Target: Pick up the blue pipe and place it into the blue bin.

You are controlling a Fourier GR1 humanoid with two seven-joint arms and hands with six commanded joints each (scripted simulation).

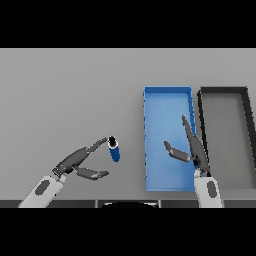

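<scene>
Near the table's [70, 95] front edge, the left robot hand [80, 161] is open, its fingertips touching the short blue cylindrical pipe [114, 149]. A push could roll it away. The pipe's long axis runs near-to-far, dark end pointing away. The right robot hand [192, 150] hovers open above the blue rectangular bin [167, 91]; a dark grey tray [223, 90] sits beside it.

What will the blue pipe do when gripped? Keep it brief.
The blue pipe looks short and rigid, so it probably won't bend. Its round body may roll on the table if nudged by the left hand. It seems light.
</scene>
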